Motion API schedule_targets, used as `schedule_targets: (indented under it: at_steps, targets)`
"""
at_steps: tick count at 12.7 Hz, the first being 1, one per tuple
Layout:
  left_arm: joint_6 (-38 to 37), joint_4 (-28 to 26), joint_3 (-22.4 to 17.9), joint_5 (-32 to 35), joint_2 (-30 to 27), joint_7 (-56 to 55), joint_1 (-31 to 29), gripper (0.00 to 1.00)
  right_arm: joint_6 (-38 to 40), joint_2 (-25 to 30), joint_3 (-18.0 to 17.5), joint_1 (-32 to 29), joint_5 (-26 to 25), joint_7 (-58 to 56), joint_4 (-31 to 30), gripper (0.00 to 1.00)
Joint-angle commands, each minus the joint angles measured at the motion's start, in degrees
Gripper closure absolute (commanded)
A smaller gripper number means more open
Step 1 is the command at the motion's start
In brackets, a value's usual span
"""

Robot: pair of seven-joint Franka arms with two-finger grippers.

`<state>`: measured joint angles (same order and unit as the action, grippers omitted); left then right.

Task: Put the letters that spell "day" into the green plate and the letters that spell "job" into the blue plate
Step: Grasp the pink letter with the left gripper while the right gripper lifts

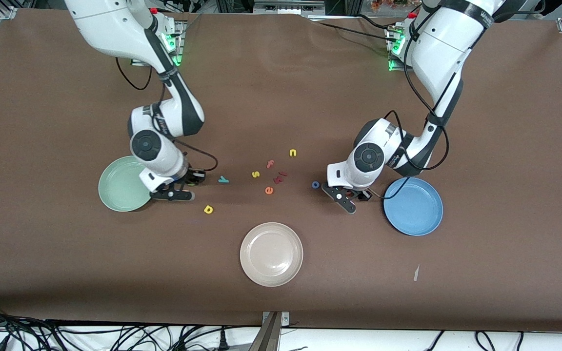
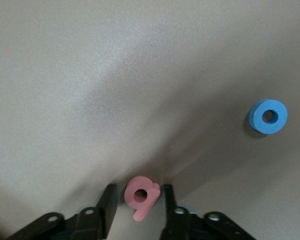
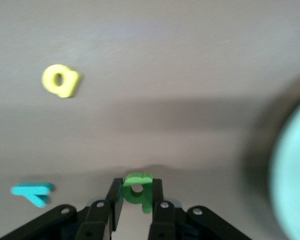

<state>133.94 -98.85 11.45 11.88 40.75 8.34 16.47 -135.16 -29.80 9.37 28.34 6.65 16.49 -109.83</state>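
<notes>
a: where do the plates sit on the table [image 1: 505, 122]?
b: green plate [image 1: 117, 187] toward the right arm's end, blue plate [image 1: 415, 209] toward the left arm's, beige plate [image 1: 271, 253] between them, nearest the front camera.
a: the "d" [image 1: 208, 209]?
b: nearer that camera than the "y" [image 1: 223, 180].

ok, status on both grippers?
Right gripper shut on green "a", beside green plate. Left gripper around "b", near "o". Nothing blocking.
</notes>
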Motion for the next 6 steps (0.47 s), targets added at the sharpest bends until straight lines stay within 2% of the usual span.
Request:
schedule_targets:
  at_steps: [1, 4, 6]
  targets:
    - [1.06, -0.64, 0.24, 1.74, 0.12, 0.62, -0.39, 0.63, 6.47, 4.30, 5.28, -0.57, 0.65, -9.43, -1.61, 0.80]
    - [0.54, -0.64, 0.24, 1.74, -0.49, 0.62, -0.47, 0.88, 6.84, 5.45, 8.72, -0.57, 0.73, -12.87, -4.16, 0.80]
    - [-1.38, -0.64, 0.33, 1.74, -2.24, 0.71, -0.74, 0.89, 6.84, 5.37, 11.27, -0.66, 0.73, -16.56, -5.39, 0.79]
